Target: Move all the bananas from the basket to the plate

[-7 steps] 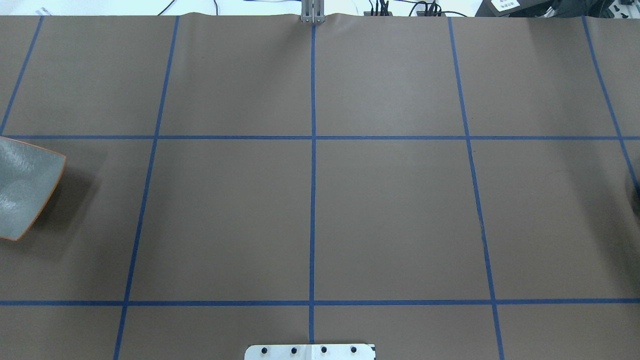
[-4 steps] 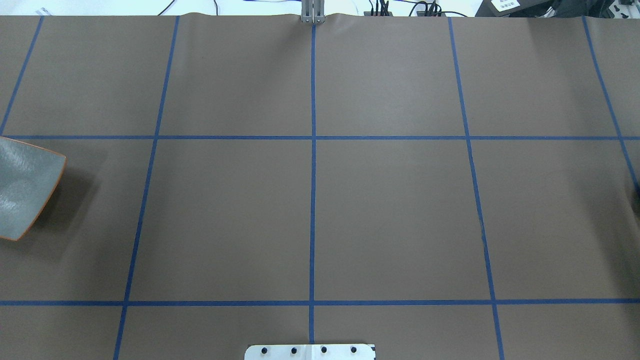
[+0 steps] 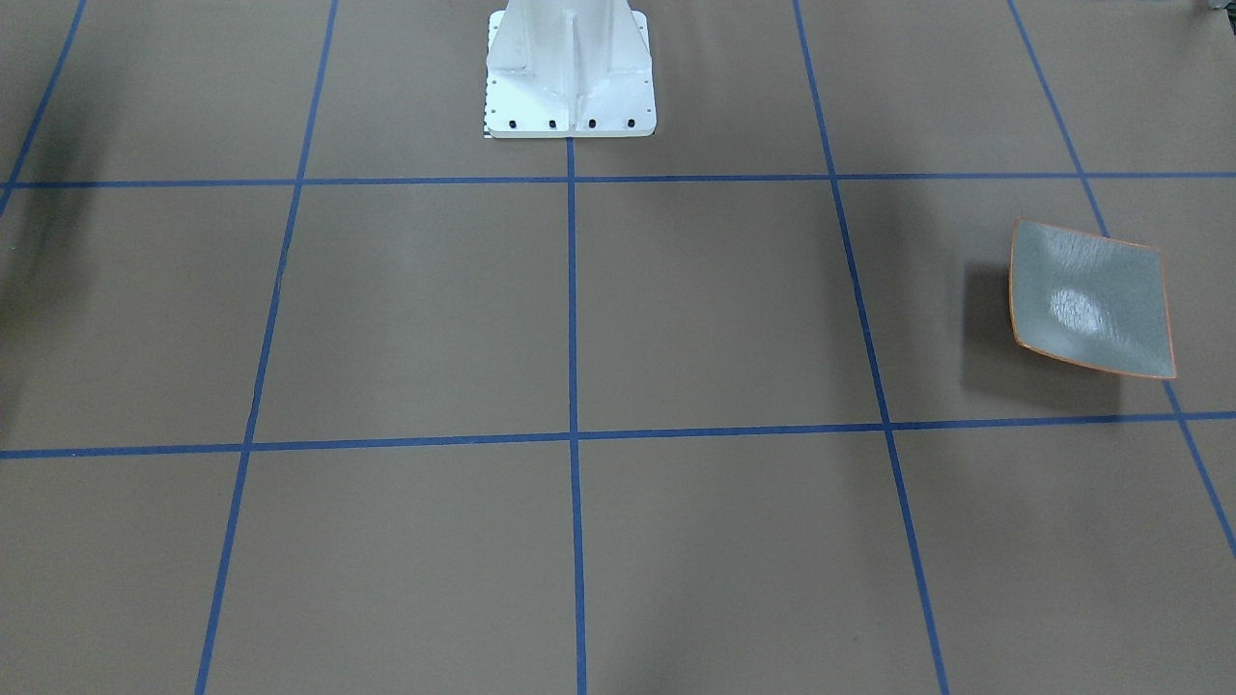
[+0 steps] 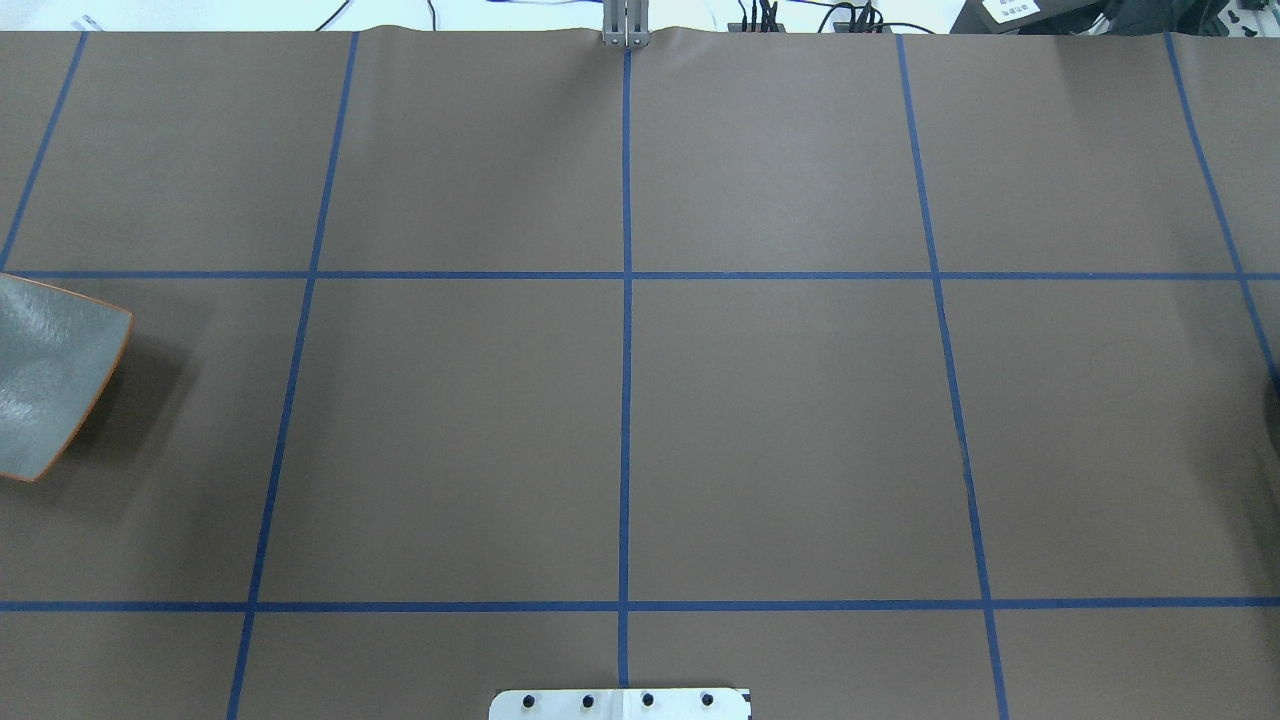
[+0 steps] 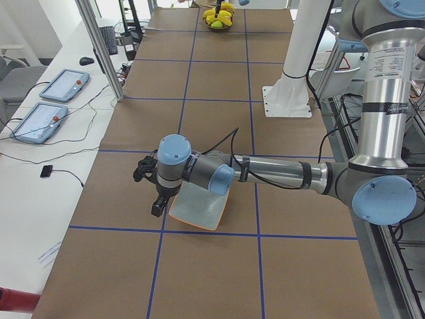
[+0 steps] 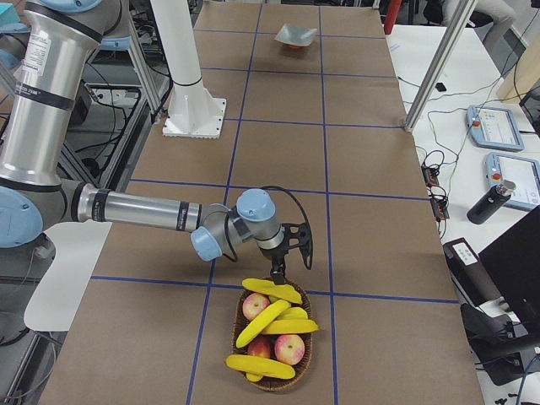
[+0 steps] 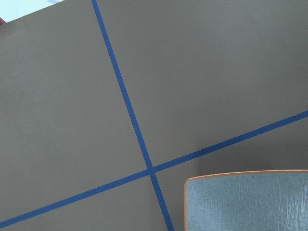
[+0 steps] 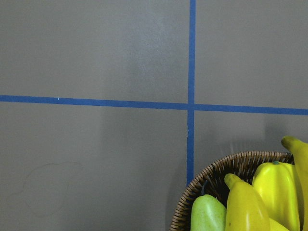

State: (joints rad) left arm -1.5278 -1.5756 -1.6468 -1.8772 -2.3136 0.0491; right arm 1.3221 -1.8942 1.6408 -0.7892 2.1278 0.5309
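Apparently nothing has shifted in the overhead view: the plate (image 4: 45,370) sits at the same spot on the counter (image 4: 780,420). The left tool (image 5: 150,189) hangs by the plate's edge. The right tool (image 6: 291,260) hangs by the basket (image 6: 305,350) holding the bananas (image 6: 268,319). Wide or narrow, I cannot tell for either.

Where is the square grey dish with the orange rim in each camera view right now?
Front-facing: square grey orange-rimmed dish at mid-right.
Overhead: dish cut off by the left edge.
Exterior left: dish at lower centre.
Exterior right: dish at top centre, at the far end.
Left wrist: dish in the bottom-right corner.
Right wrist: not in it.
Landmark: white robot base, in all four exterior views.
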